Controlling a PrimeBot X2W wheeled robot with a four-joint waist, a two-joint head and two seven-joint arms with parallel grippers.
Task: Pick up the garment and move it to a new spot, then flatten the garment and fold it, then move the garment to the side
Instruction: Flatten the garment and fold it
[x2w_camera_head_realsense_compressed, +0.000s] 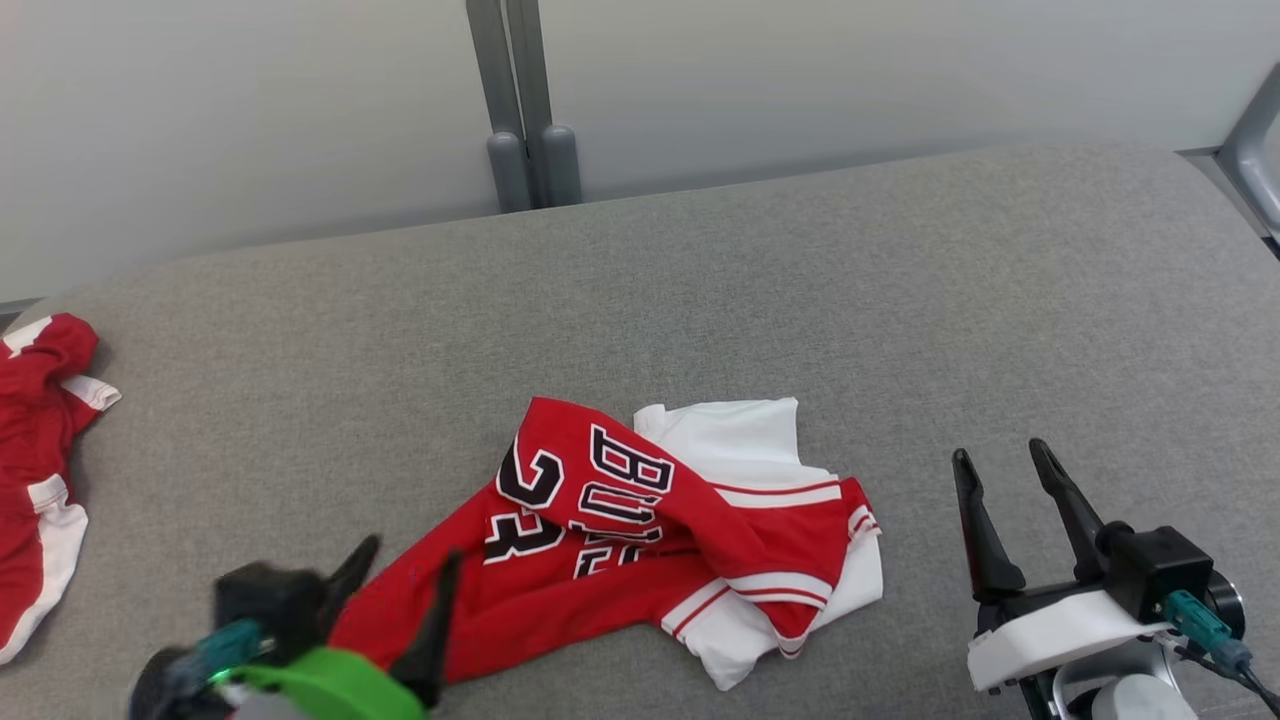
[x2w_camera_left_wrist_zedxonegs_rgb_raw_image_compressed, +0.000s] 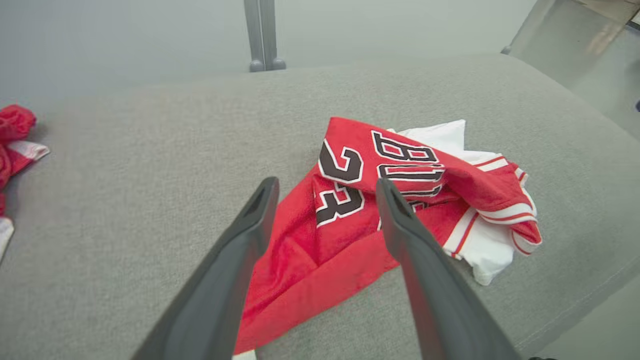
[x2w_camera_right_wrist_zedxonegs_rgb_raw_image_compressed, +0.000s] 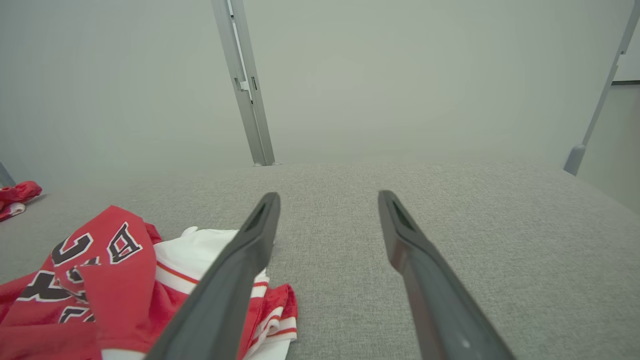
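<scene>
Crumpled jersey (x2w_camera_head_realsense_compressed: 640, 540) lower centre on grey surface (x2w_camera_head_realsense_compressed: 800, 280). Lower left: left hand (x2w_camera_head_realsense_compressed: 415, 548), fingers spread, empty, over jersey's red edge. Lower right: right hand (x2w_camera_head_realsense_compressed: 998, 450) spread, empty, clear of jersey.

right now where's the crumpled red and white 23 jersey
The jersey lies low centre of head view on grey fabric surface, between left gripper and right gripper.

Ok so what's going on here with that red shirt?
The red jersey lies crumpled on the grey surface, not yet flattened or folded. The left gripper is open at its near left end, holding nothing. The right gripper is open too, off to the jersey's right. Another red garment lies far left.
</scene>
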